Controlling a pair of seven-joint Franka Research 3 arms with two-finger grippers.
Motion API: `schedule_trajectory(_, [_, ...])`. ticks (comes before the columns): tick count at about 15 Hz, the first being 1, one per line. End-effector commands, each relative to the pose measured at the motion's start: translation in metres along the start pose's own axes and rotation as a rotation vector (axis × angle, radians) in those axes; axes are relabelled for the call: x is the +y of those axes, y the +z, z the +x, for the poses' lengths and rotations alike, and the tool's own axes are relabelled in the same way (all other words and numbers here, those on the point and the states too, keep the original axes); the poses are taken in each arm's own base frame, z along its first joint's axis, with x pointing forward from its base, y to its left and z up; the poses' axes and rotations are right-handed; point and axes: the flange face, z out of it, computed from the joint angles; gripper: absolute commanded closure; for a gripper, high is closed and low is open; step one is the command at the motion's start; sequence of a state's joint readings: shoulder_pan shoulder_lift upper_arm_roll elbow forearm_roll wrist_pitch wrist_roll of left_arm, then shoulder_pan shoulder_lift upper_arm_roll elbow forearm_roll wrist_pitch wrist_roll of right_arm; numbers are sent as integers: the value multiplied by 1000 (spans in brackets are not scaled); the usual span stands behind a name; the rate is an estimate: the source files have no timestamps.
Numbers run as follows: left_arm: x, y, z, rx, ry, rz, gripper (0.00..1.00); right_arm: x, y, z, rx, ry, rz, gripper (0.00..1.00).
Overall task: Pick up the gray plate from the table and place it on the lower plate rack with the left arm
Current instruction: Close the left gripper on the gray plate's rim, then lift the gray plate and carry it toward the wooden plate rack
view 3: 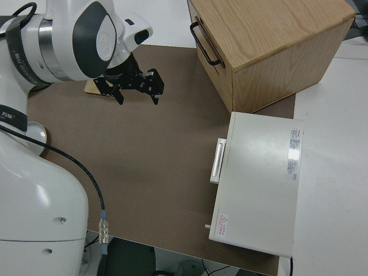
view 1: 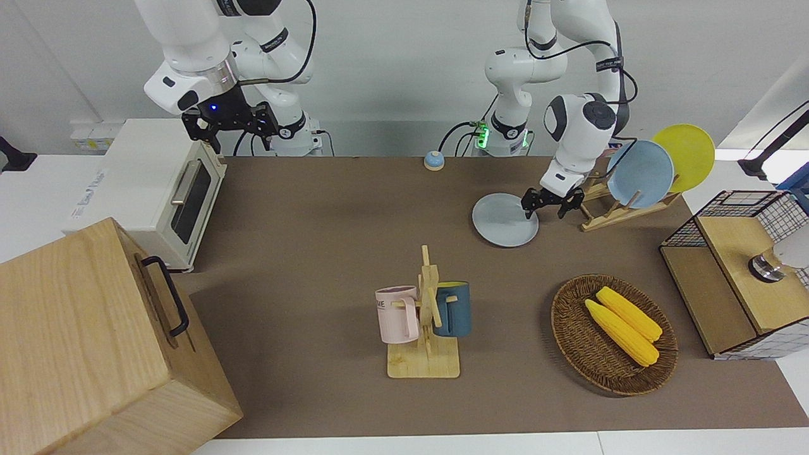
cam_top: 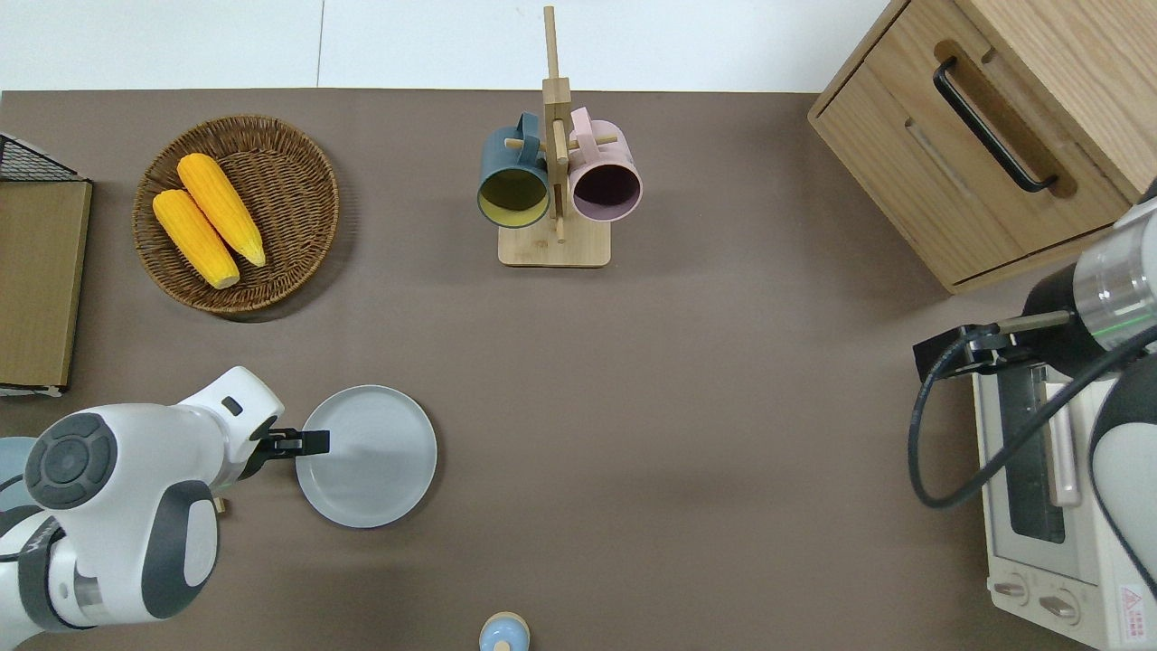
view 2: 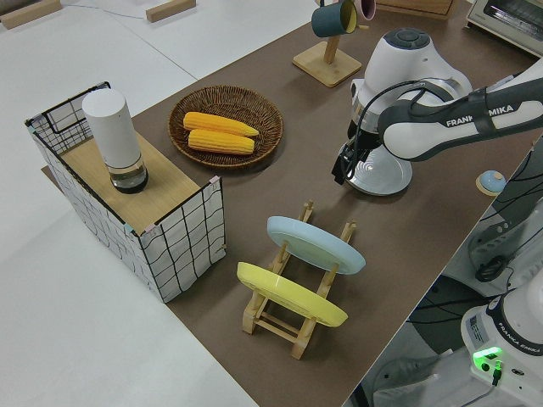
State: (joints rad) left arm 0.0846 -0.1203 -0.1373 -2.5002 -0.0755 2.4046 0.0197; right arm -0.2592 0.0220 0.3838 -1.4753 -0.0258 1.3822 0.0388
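- Gray plate (cam_top: 375, 461): round, plain pale gray, smooth w/ shallow raised rim; you've got it lying flat on the table (cam_top: 687, 407), toward the left arm's end
- Table is covered by a flat matte brown mat, white edges showing
- Left gripper (cam_top: 305, 442): black 2-finger, at the plate's rim on the side toward the rack; fingers spread apart, not clamped on anything that I can see. Contact w/ rim: can't tell
- Lower plate rack (view 2: 293, 318): light wood, slanted rails w/ upright pegs, just beside the plate toward the left arm's end of the table. Already holds a light blue plate (view 2: 316, 244) and a yellow plate (view 2: 288, 293), both tilted in slots
- Right gripper (view 3: 135, 84): parked, fingers apart, empty
- Around it: round woven wicker basket (cam_top: 285, 194) w/ 2 yellow corn cobs (cam_top: 208, 220), farther from the robots than the plate, well apart
- Wooden mug tree (cam_top: 554, 244) on square base, mid-table, dark teal mug (cam_top: 512, 176) and pink mug (cam_top: 606, 176) hung on pegs
- Small blue-and-tan round knob thing (cam_top: 503, 633) near the robots' edge
- Wire-grid crate w/ wood top (view 2: 144, 199) at the left arm's end, white cylinder (view 2: 114, 136) standing on it
- Right arm's end: white toaster oven (view 1: 155, 183), wood cabinet w/ black handle (view 1: 95, 341)
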Motion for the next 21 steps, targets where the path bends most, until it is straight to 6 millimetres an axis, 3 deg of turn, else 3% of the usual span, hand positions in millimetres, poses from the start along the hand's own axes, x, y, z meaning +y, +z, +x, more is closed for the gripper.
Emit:
schedule_trajectory(1, [2,25,-2,-12,-11,-10,7,2,-3,-2,-1,15,-6,17])
schedule_trajectory(6, [7,42,-5,-45,-1,-13,23,2,-3,-2,-1,15,-6,17])
schedule_trajectory(8, [8,41,-4,-45,1,-13,213,2,-4,-3,0,15,-7,17])
schedule_trajectory(11, [6,38,-4,-40,-3,-12,608,2,-3,-2,-1,15,-6,17])
schedule_trajectory(16, [7,32,-3,-36,-1,-12,989,2,-3,-2,-1,15,-6,17])
schedule_trajectory(21, [6,25,-1,-33,0,-12,1000,2,-3,-2,-1,15,-6,17])
